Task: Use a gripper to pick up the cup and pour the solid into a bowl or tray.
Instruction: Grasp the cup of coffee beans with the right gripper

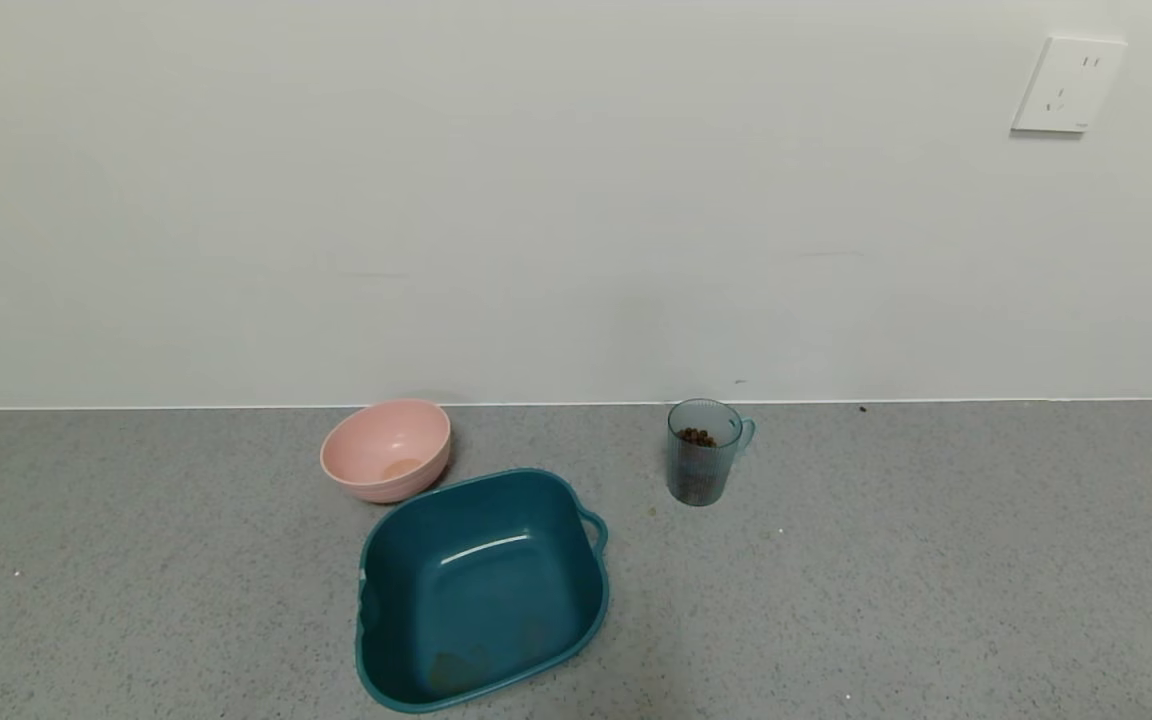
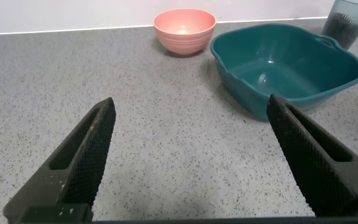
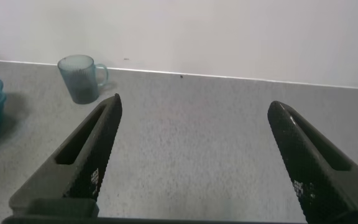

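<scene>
While the left gripper [image 2: 188, 134] waits and the right gripper [image 3: 194, 134] moves, both with jaws released, nothing is done: the cup [image 1: 704, 451] stands on the counter [image 1: 936, 560] beside the basin [image 1: 481, 590], beans [image 1: 697, 437] unpoured

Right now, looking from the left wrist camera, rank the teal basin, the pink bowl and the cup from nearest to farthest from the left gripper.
From the open left gripper:
1. Teal basin, close ahead.
2. Pink bowl, beyond the basin's near corner, by the wall.
3. Cup, behind the basin's far side; not clearly farther than the bowl.
</scene>
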Robot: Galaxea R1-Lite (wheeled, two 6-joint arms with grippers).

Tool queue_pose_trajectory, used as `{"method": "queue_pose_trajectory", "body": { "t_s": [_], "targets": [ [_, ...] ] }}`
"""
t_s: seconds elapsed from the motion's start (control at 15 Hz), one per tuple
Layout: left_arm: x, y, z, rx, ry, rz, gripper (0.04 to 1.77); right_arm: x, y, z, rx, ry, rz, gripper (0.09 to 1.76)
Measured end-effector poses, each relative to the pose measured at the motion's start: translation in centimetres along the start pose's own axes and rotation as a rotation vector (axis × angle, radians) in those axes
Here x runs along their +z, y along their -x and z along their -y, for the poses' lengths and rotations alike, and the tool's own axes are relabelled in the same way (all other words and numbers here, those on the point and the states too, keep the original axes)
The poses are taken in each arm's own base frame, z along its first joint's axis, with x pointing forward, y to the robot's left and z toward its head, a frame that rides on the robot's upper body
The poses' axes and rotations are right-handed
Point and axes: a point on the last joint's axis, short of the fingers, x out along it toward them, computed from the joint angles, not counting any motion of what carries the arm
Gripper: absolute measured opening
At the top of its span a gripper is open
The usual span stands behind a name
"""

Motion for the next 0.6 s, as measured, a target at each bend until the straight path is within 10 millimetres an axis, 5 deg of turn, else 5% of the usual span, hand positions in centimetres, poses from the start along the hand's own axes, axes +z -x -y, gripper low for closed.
{"method": "queue_pose_trajectory", "body": {
  "t_s": [0.33,0.6],
  "targets": [
    [0.0,0.0,0.0,0.0,0.0,0.0,1.75,5.4,-7.1,-0.1,0.092,0.028,-0.061,1.71],
    [0.0,0.0,0.0,0.0,0.0,0.0,1.75,5.5,-14.1,-1.7,0.235,0.011,-0.2,1.71]
  ]
}}
